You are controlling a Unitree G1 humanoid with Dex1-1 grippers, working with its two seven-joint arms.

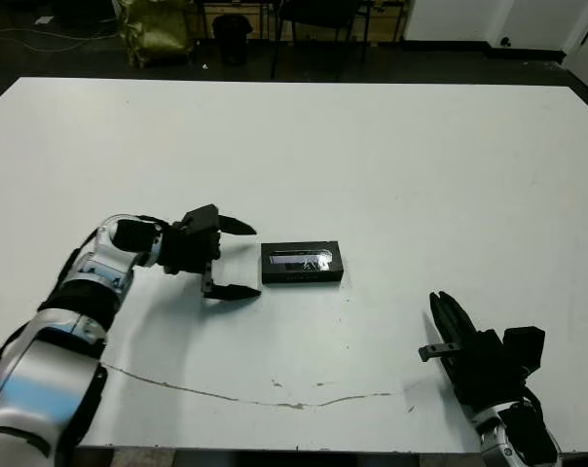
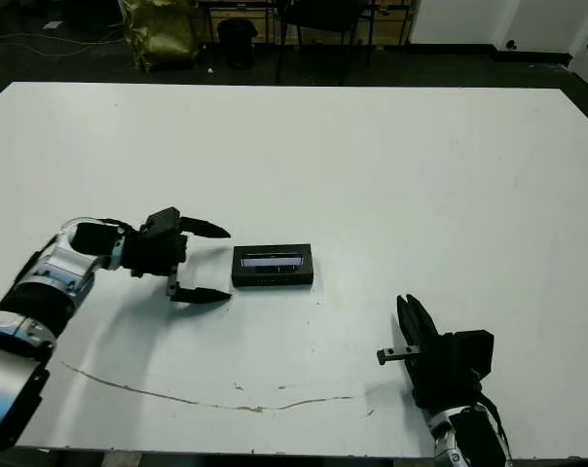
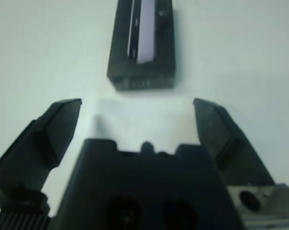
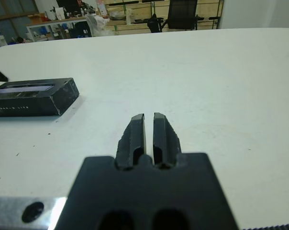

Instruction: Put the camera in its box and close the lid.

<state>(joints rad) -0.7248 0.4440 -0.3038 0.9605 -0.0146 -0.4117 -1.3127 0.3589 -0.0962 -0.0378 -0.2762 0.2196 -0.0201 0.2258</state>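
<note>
Just left claw [image 1: 238,259] beside lid [image 1: 302,262]

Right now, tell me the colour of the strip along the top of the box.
Pale purplish, glossy, set in the black lid; the left wrist view shows it best.

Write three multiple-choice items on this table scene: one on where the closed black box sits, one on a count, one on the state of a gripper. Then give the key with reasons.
1. The box lies
A. just in front of the left gripper's fingertips
B. between the right gripper's fingers
C. at the table's far edge

2. How many separate black items, apart from the robot, lie on the table?
A. three
B. one
C. none

3. The right gripper is
A. wide open
B. shut on the box
C. shut, holding nothing

Key: 1 A, the box lies just ahead of its spread fingers; 2 B, only the lidded box shows; 3 C, its fingers meet, away from the box.
</note>
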